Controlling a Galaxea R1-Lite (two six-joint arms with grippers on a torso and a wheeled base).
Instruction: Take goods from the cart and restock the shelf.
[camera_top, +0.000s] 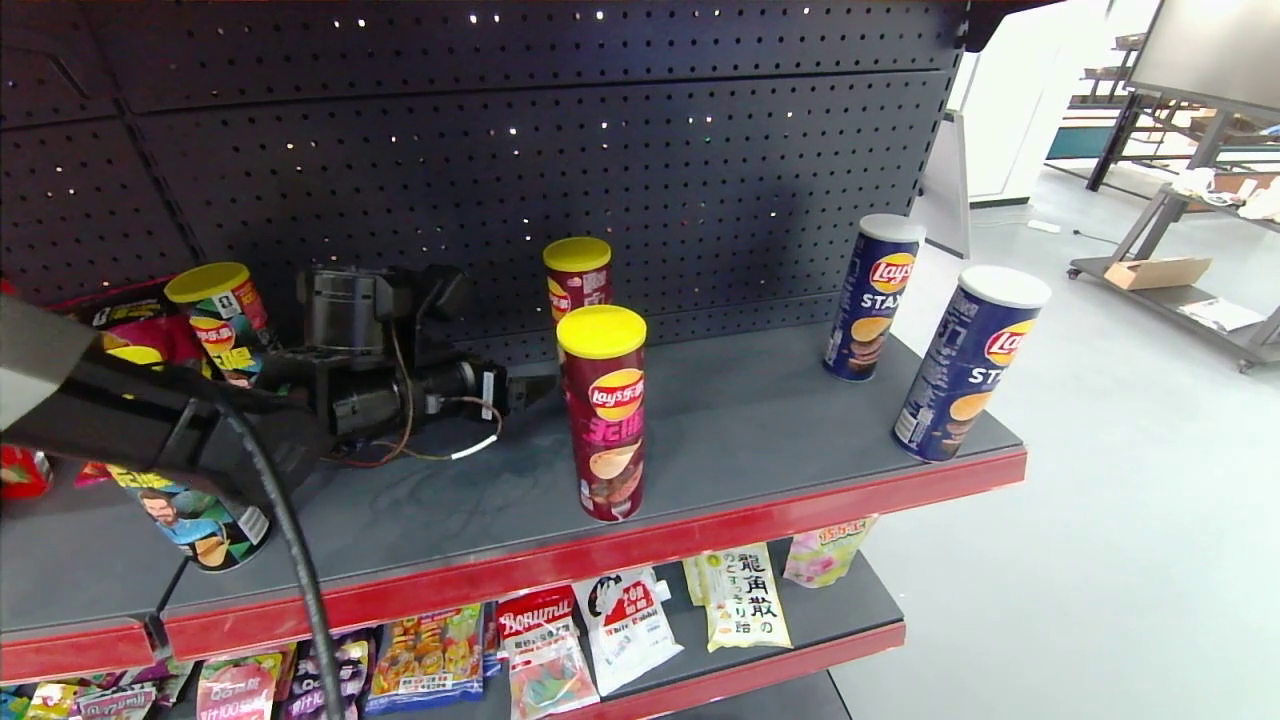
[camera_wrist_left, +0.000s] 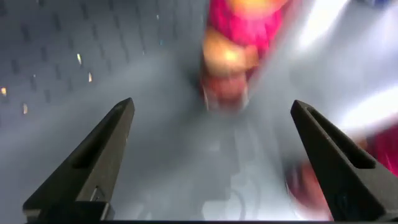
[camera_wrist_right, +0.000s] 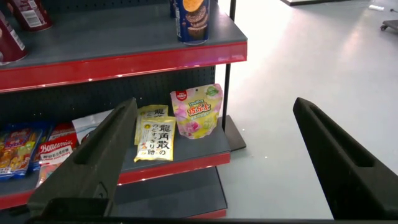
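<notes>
On shelf (camera_top: 760, 420), near front edge: red chip can (camera_top: 605, 430) upright. Left gripper (camera_top: 540, 385) just left of it, jaws spread, holding nothing. Likely retreat step: draw back level, slowly, without nudging can.

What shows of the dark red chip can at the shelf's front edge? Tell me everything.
The dark red chip can is a tall, slim cylinder with a flat yellow lid, likely plastic, and a glossy printed wrapper showing a logo and chips. It stands upright, lid on, on the grey shelf, close to the red front lip, touching no other can. The open left gripper lies just beside it on the robot's left; whether they touch cannot be told.
</notes>
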